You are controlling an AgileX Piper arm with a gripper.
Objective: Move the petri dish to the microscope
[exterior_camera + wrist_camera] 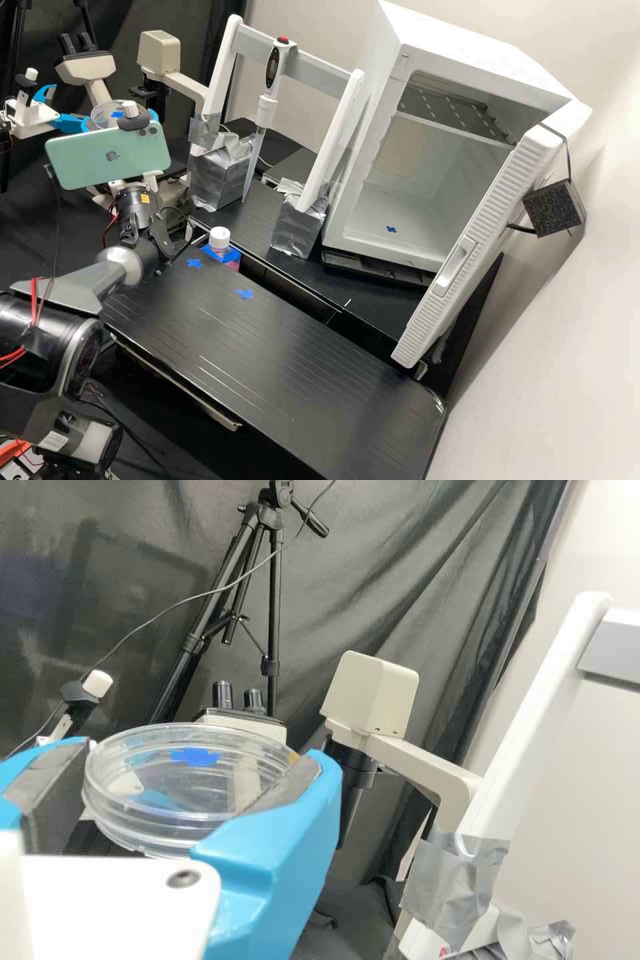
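At ten o'clock in the high view, beside the microscope (87, 67), the dish (170, 805) sits pinched across its rim by the end effector (197, 770), roughly level, likely so its lid stays seated. The phone (80, 160) bears a logo; at nine o'clock, blue tape (231, 255) probably steadies the bottle (219, 241).

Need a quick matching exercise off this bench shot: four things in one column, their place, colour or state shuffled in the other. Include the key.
1. Petri dish
2. Phone
3. Cabinet
4. Bottle

A. White, door open
B. White cap, blue tape
C. Held between the fingers of the pincer
D. Mint green

Pairs: 1-C, 2-D, 3-A, 4-B
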